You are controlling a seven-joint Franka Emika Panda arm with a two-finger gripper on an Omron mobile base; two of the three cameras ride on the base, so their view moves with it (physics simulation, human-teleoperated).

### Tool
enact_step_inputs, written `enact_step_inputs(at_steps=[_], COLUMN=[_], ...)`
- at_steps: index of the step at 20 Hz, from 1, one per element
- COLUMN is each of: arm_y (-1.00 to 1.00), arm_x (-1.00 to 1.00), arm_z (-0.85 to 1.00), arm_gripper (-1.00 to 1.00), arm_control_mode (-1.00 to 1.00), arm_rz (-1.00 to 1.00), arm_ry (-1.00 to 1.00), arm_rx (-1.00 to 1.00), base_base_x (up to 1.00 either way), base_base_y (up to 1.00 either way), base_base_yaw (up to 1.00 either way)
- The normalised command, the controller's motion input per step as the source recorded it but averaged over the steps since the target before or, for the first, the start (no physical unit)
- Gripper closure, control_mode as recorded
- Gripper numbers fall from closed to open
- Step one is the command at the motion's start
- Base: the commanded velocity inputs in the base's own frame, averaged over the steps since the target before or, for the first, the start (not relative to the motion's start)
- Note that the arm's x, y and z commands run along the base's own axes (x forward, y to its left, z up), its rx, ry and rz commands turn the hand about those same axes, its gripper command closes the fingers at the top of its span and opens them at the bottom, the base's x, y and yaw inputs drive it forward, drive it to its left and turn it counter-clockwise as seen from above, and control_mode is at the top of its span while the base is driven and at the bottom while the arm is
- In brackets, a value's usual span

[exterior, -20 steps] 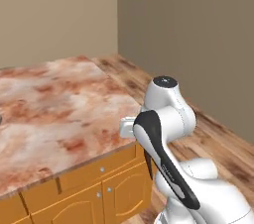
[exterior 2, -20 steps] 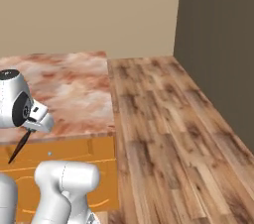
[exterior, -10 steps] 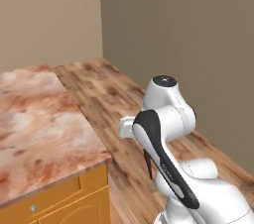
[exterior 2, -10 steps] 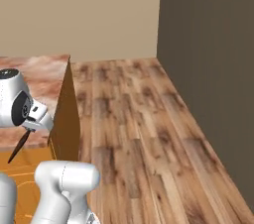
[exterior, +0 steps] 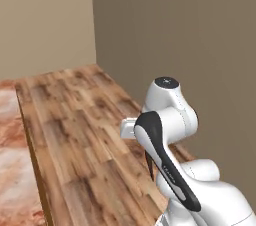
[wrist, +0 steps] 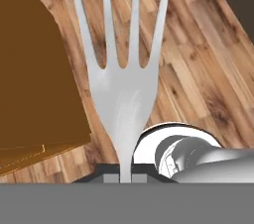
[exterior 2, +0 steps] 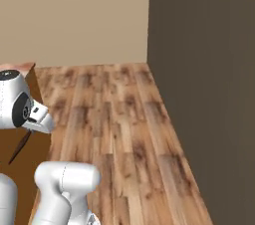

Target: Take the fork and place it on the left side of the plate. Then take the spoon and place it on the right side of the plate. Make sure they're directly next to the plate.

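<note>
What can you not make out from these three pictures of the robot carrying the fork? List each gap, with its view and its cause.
- Fork, hand view: the tine tips are cut off by the top edge; the handle is hidden between the end effector fingers.
- Fork, right base view: only a thin dark sliver hangs below the wrist, too small to tell its parts.
- Counter, left base view: cut off by the left edge.

Wood-plank floor (exterior: 85, 135) across the middle of both base views, running to a corner. Beige wall (exterior: 45, 20) at the back, darker brown wall (exterior 2: 204, 69) along the right. Marbled reddish counter (exterior: 10, 135) at the left edge, ending at the floor. Brown cabinet side (wrist: 34, 69) at the left of the hand view, above the planks.
</note>
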Motion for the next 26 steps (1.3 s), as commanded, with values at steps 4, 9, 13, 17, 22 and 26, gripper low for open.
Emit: enact_step_inputs(at_steps=[4,9,13,17,22,26], arm_y=[0.0,0.0,0.0,0.0,0.0,0.0], arm_x=[0.0,0.0,0.0,0.0,0.0,0.0], arm_z=[0.0,0.0,0.0,0.0,0.0,0.0], arm_gripper=[1.0,1.0,1.0,1.0,1.0,1.0], arm_control_mode=[1.0,1.0,1.0,1.0,1.0,1.0], arm_rz=[0.0,0.0,0.0,0.0,0.0,0.0], arm_ry=[0.0,0.0,0.0,0.0,0.0,0.0], arm_rx=[0.0,0.0,0.0,0.0,0.0,0.0], base_base_x=[1.0,1.0,1.0,1.0,1.0,1.0], base_base_y=[-0.91,-0.73,-0.58,-0.26,-0.02,0.0], base_base_yaw=[0.17,0.22,0.23,0.28,0.35,0.39])
